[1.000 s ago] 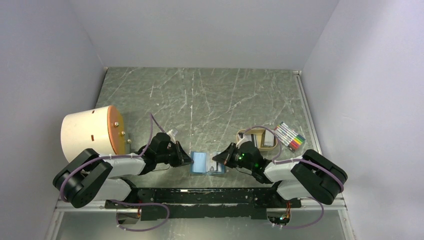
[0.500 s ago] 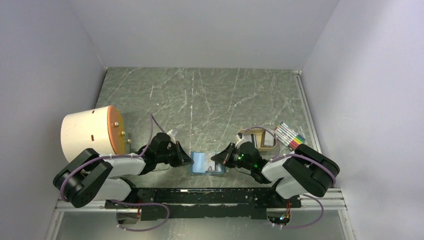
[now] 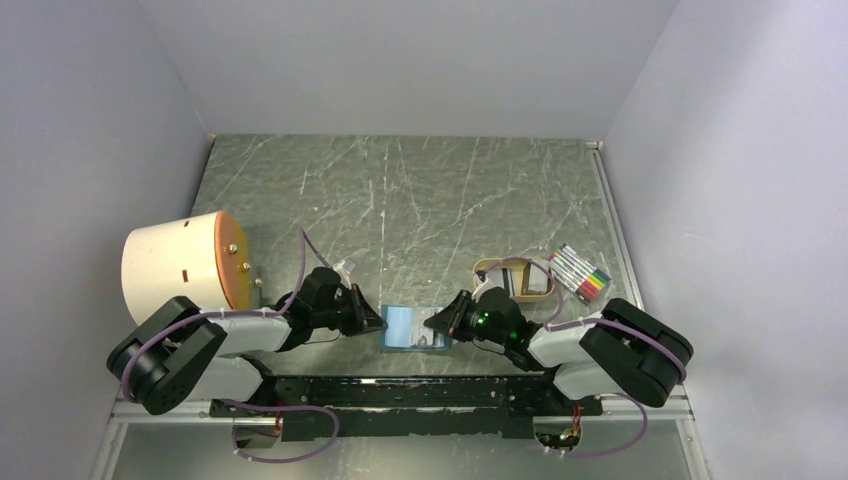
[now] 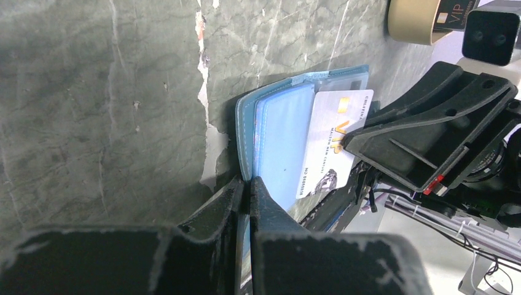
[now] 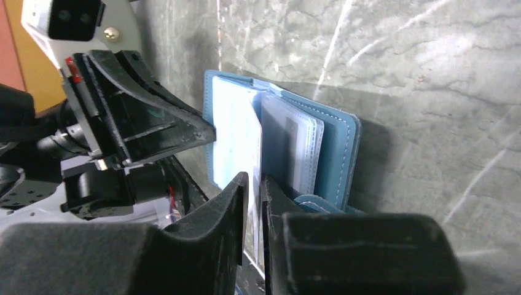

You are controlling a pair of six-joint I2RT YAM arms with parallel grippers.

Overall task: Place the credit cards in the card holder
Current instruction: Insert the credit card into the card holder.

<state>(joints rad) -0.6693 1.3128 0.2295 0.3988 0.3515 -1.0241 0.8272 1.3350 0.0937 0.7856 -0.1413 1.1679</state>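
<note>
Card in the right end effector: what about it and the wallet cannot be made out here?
Left wrist: the right end effector covers one end of the card; its small print is too tiny.
Right wrist: the card is edge-on, face unseen.
Top: wallet pockets too small to tell.

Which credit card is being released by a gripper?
The white VIP card at the open card holder, between the right gripper's opening fingers. The other cards lie apart in the tan tray.

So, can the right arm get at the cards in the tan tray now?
Probably not yet: the right gripper is still letting go of a card at the card holder. Nothing blocks the tray.
</note>
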